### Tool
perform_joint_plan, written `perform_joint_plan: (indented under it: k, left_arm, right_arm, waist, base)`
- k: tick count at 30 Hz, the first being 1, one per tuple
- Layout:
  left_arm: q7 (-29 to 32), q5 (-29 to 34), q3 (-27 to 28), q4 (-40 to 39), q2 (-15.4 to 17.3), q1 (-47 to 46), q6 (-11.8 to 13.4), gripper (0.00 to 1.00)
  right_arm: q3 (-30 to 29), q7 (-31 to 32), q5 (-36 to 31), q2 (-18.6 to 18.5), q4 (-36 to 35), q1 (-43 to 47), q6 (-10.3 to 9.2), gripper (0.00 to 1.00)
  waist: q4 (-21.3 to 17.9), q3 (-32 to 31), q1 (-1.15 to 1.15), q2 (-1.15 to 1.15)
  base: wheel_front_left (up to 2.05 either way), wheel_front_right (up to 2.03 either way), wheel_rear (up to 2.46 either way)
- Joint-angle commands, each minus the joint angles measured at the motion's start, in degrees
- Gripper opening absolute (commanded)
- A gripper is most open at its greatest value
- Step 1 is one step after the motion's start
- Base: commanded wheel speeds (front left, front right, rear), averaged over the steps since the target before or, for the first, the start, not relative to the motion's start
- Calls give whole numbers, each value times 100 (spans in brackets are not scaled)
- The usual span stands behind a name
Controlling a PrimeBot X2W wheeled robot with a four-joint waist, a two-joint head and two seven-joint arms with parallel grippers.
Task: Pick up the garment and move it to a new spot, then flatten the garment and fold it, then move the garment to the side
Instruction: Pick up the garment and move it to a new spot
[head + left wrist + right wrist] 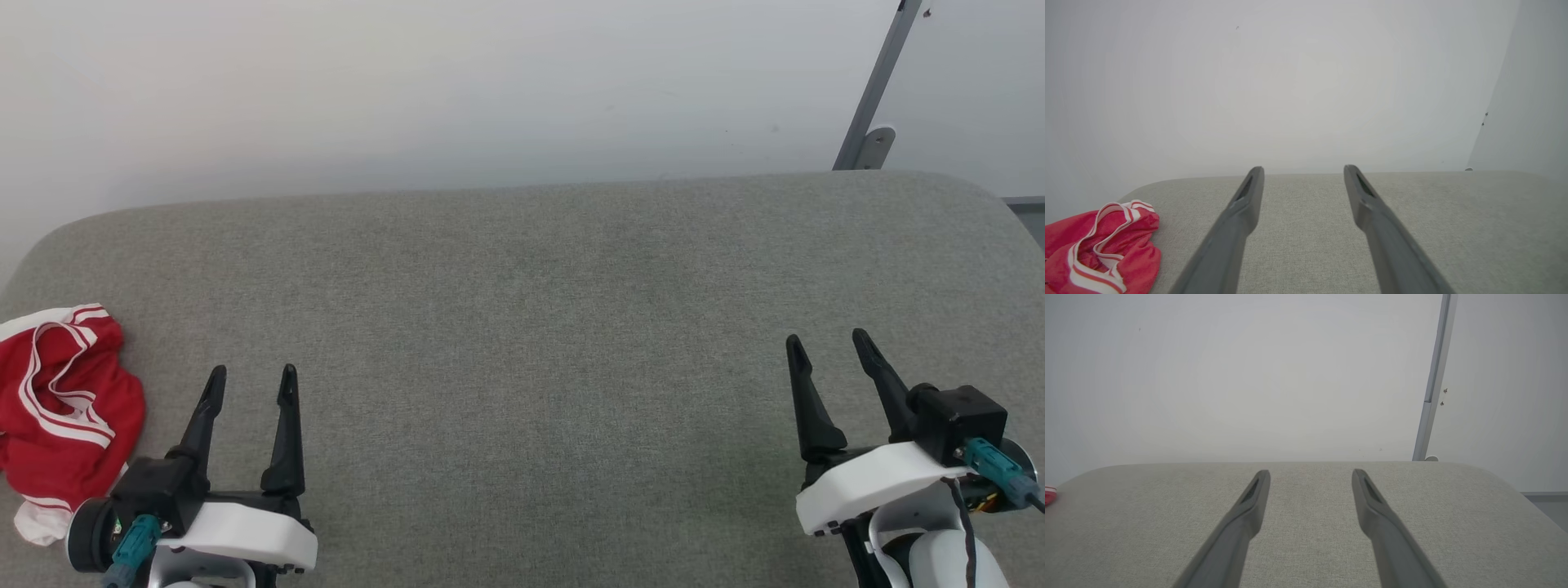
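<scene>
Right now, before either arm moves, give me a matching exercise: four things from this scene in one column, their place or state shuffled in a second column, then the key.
Column one
1. garment
2. left gripper
3. right gripper
4. metal bar

Column two
A. slanted, past the far right corner of the padded surface
B. crumpled at the surface's left edge
C. open and empty, lower right of the head view
D. open and empty, lower left of the head view

Pairs: 1-B, 2-D, 3-C, 4-A

Our left claw (253, 372) and right claw (826, 337) both stand open and empty, pointing forward, seemingly level with each other.
</scene>
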Motion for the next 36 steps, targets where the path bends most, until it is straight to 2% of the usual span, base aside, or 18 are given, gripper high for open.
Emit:
perform_joint_plan:
  k: [1,13,18,25,36]
  left_arm:
    - [-38,53,23,22,17,-20,-18,100]
    - [-38,-6,21,55,12,-33,-57,100]
    - [-37,-57,99,134,-5,-97,-67,100]
    - [-37,-99,328,264,-79,-149,60,100]
    - [-37,39,501,233,-86,28,202,100]
  right_arm:
    - [-15,-50,-42,26,-22,-54,2,100]
    - [-81,-94,-85,38,-22,-1,2,100]
    - [0,-65,-67,42,-39,-5,2,100]
    - [249,19,-1,33,-26,-88,2,100]
    - [657,93,100,-8,37,-179,2,100]
  waist:
    - [-4,1,0,0]
    - [4,10,0,0]
    - [144,-10,0,0]
    - [673,-76,0,0]
    - [1858,-222,0,0]
  base:
    - [0,0,0]
    - [0,0,0]
    - [0,0,0]
    - [0,0,0]
    - [0,0,0]
